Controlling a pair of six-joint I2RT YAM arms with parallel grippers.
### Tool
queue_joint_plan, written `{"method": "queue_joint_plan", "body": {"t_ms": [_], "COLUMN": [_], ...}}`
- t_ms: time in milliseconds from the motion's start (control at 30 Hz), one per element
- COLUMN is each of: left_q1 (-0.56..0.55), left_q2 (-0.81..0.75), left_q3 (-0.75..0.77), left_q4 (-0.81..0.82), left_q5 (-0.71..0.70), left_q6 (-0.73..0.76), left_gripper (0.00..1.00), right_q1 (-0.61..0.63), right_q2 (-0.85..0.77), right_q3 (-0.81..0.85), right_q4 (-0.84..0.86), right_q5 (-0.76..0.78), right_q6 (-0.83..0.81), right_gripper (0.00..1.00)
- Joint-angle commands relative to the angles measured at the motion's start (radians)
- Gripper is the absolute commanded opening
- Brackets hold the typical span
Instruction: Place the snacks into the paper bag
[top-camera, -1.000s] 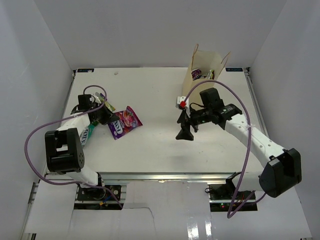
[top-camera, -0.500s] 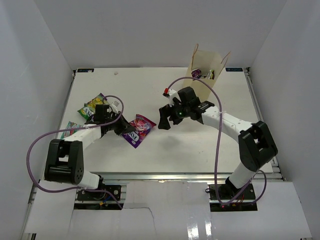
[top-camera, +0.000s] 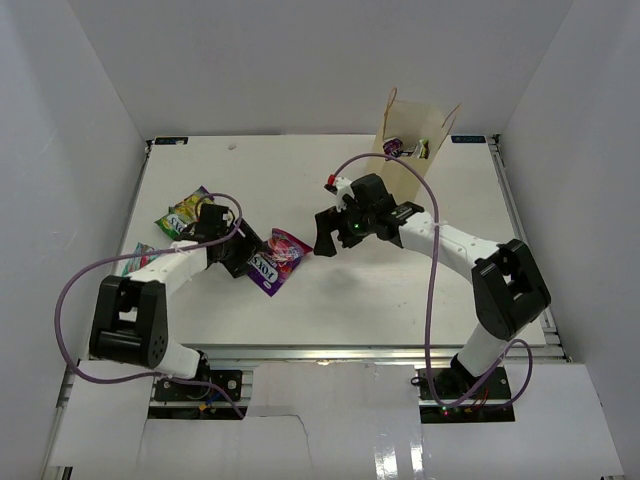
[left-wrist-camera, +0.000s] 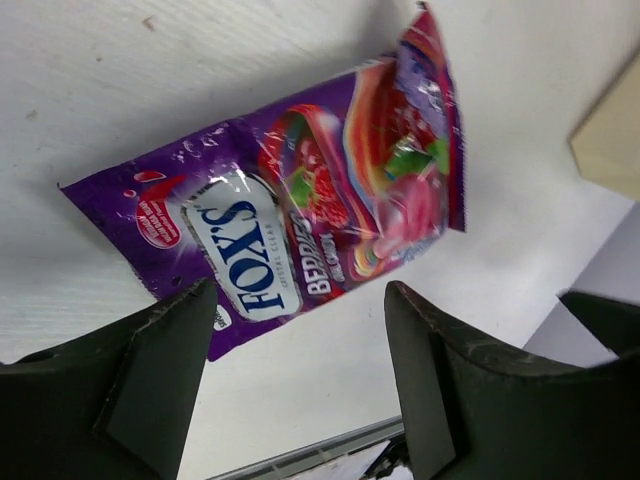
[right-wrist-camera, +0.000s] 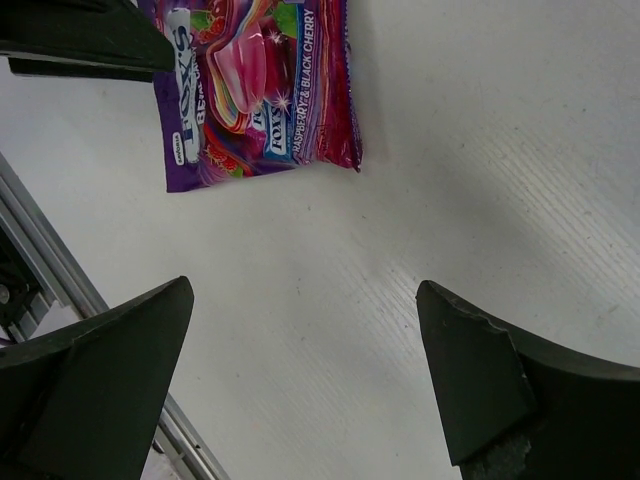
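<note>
The pink and purple candy bag (top-camera: 277, 260) lies flat on the table, left of centre. My left gripper (top-camera: 243, 257) is open at its left end; in the left wrist view the candy bag (left-wrist-camera: 300, 215) lies just ahead of the spread fingertips (left-wrist-camera: 170, 340), and nothing is held. My right gripper (top-camera: 325, 236) hangs open just right of the packet, which shows in the right wrist view as the candy bag (right-wrist-camera: 255, 90) beyond the empty jaws of the right gripper (right-wrist-camera: 305, 335). The paper bag (top-camera: 415, 135) stands upright at the back right with packets inside. A yellow snack (top-camera: 185, 214) and a teal-white one (top-camera: 135, 260) lie at the left.
White walls enclose the table on three sides. A metal rail (right-wrist-camera: 60, 270) runs along the table's near edge. The left arm's purple cable (top-camera: 75, 290) loops over the left side, and the right arm's cable (top-camera: 435, 250) arcs beside the paper bag.
My left gripper carried the candy bag to the right, then opened and let it go on the table. My right arm swung left from the middle toward the packet, staying open.
</note>
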Motion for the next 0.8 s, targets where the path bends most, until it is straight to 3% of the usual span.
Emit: {"method": "queue_joint_plan", "body": {"t_ms": [0, 267, 400, 433, 533, 633, 767], "left_q1": [-0.034, -0.101, -0.109, -0.109, -0.109, -0.115, -0.123], "left_q2": [0.102, 0.345, 0.367, 0.365, 0.365, 0.313, 0.158], "left_q3": [0.095, 0.325, 0.292, 0.274, 0.263, 0.243, 0.156], "left_q4": [-0.078, -0.342, -0.325, -0.31, -0.244, -0.15, 0.041], "left_q5": [-0.107, -0.269, -0.265, -0.244, -0.204, -0.133, -0.014], "left_q6": [-0.122, -0.257, -0.231, -0.214, -0.133, -0.055, 0.036], "left_gripper": [0.78, 0.74, 0.45, 0.29, 0.13, 0.06, 0.03], "right_q1": [0.0, 0.0, 0.0, 0.0, 0.0, 0.0, 0.0], "right_q2": [-0.061, -0.085, -0.094, -0.093, -0.087, -0.078, -0.062], "right_q3": [0.01, -0.01, -0.025, -0.027, -0.022, 0.001, 0.015], "right_q4": [0.039, 0.041, 0.044, 0.044, 0.042, -0.005, -0.005], "right_q5": [0.025, 0.045, 0.045, 0.035, -0.08, -0.326, -0.365], "right_q6": [0.006, -0.007, -0.01, -0.013, -0.074, -0.253, -0.217], "right_gripper": [0.98, 0.98, 0.98, 0.98, 0.98, 0.98, 0.98]}}
